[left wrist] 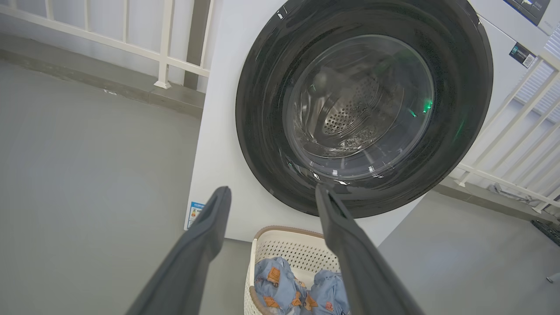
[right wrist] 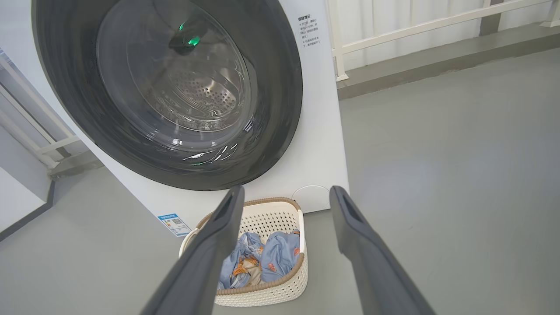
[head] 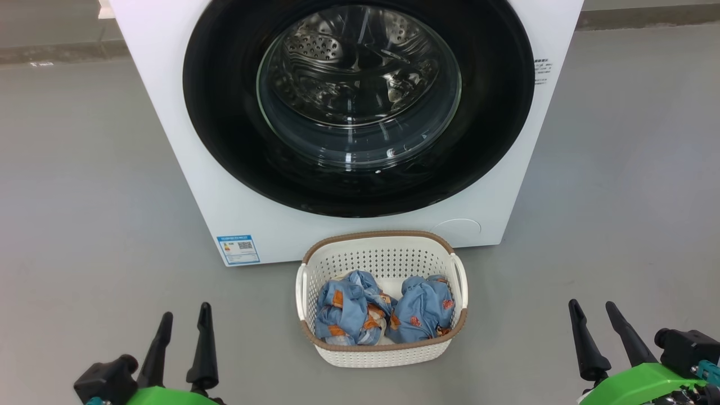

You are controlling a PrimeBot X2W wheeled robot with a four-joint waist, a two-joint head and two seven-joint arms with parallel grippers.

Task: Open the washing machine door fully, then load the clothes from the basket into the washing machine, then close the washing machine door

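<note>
Glossy black rim and clear domed glass make up the washing machine door (head: 359,90), which lies flush against the front of the white washing machine (head: 185,169). It looks fully shut, and the perforated steel drum (head: 349,56) shows through the glass with no fabric in it. Directly below the door, on the grey floor (head: 84,197) and close up against the machine's base, stands the cream perforated basket (head: 382,256) with its brown rim. Inside it the clothes (head: 349,309) lie as two crumpled light blue bundles with orange prints, side by side. A blue label sticker (head: 238,249) sits on the machine's lower corner, just left of the basket. Nearer the robot, the left gripper (head: 186,311) hangs low on the left and the right gripper (head: 592,305) low on the right. Each is well apart from the basket and the door, jaws spread wide with nothing between them. White railing (left wrist: 166,43) runs behind the machine in the left wrist view. By my reading the task has not begun: the door has yet to be swung open, both garments await loading, and the closing comes last
</note>
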